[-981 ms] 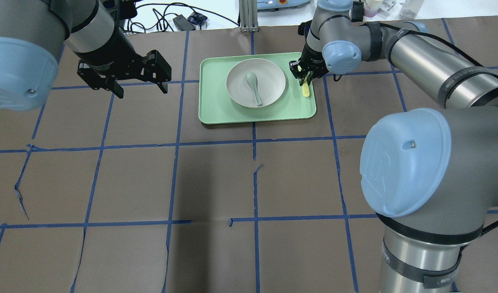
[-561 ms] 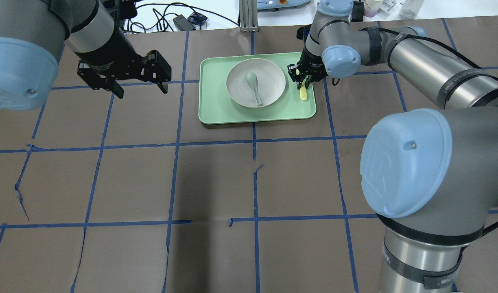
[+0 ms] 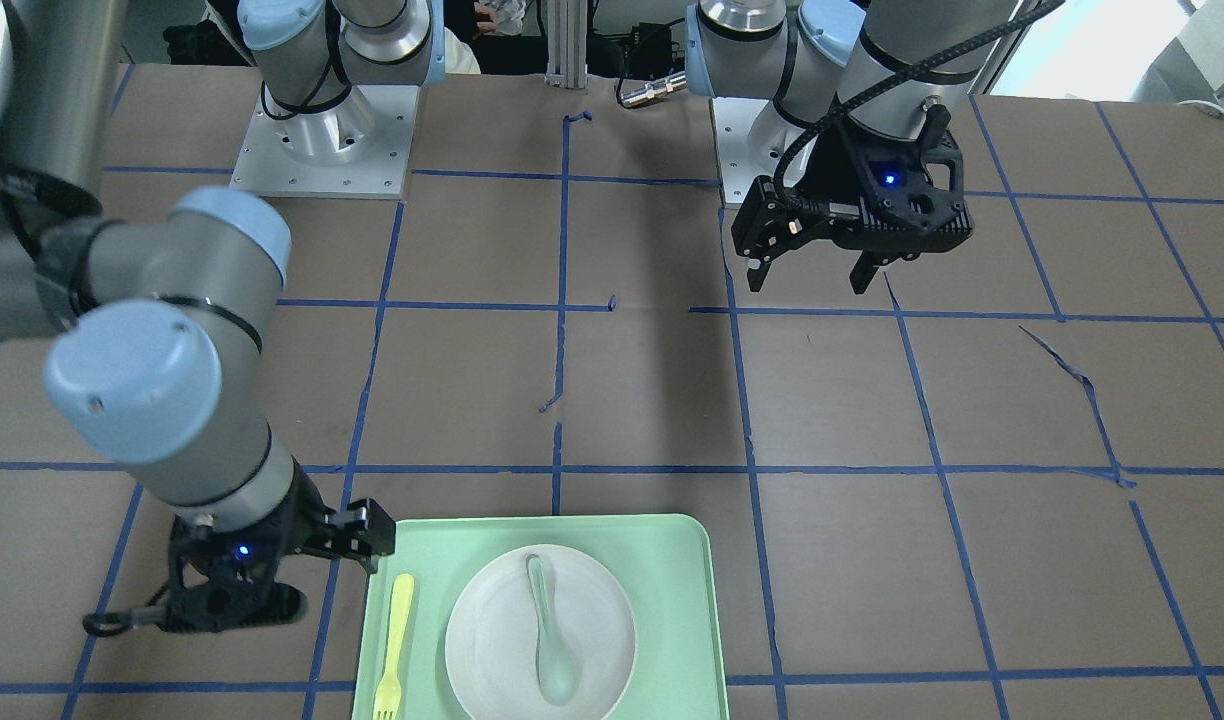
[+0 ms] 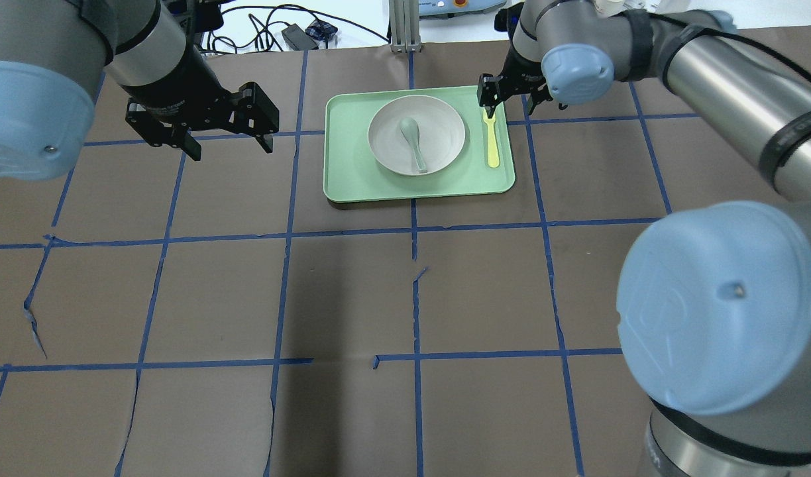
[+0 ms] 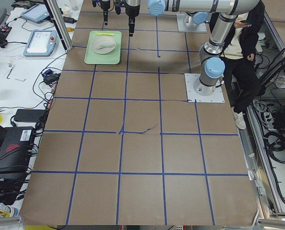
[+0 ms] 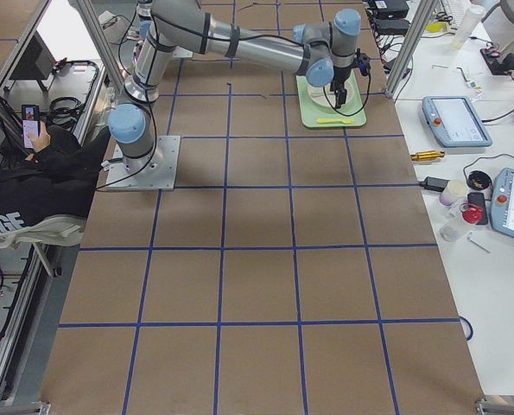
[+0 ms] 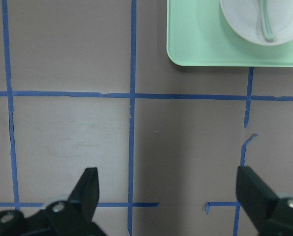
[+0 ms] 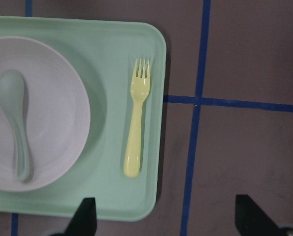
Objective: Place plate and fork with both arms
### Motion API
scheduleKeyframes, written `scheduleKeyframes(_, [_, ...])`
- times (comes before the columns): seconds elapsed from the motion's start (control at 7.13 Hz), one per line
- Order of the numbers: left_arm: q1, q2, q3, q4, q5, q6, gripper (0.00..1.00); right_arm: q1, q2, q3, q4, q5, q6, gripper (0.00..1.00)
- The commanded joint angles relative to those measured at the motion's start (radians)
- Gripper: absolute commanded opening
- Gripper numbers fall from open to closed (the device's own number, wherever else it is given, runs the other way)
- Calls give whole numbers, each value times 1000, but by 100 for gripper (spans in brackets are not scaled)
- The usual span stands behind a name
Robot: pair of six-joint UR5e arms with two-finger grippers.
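The off-white plate [image 4: 440, 126] sits on the mint-green tray [image 4: 352, 173] with a grey-green spoon [image 4: 415, 147] in it. The pale-yellow fork [image 4: 492, 140] lies flat on the tray just right of the plate, tines toward the far edge. In the right wrist view the fork [image 8: 136, 129] lies free beside the plate [image 8: 57, 114]. My right gripper [image 4: 508, 96] is open and empty above the fork's tine end, and also shows in the front view [image 3: 272, 575]. My left gripper [image 4: 230, 147] is open and empty over the table, well left of the tray.
Brown paper with blue tape lines covers the table [image 4: 352, 298]. Cables and a metal post [image 4: 405, 26] stand beyond the far edge. The tray also shows in the left wrist view [image 7: 195, 45], ahead and to the right of the open fingers.
My right gripper has let go of the fork, opened, and drawn back toward the tray's far edge. The fork now lies flat on the tray. The left arm has not moved.
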Motion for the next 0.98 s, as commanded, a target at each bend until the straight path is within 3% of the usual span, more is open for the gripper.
scheduleKeyframes(0.0, [0, 2, -1, -9, 2, 2, 100, -50, -252, 16, 298, -7, 36, 100])
scheduleKeyframes(0.14, [0, 2, -2, -9, 3, 4, 100, -60, -355, 42, 377, -16, 55, 100])
scheduleKeyframes(0.28, [0, 2, -2, -9, 3, 4, 100, -58, -429, 112, 370, -33, 58, 100])
scheduleKeyframes(0.56, [0, 4, 1, -39, 19, 4, 100, -58, -585, 378, 212, -42, 62, 100])
scheduleKeyframes(0.7, [0, 4, 3, -40, 19, 5, 100, -56, -609, 399, 223, -42, 62, 100])
scheduleKeyframes(0.84, [0, 4, 1, -38, 20, 4, 100, -54, -588, 345, 293, -28, 61, 100])
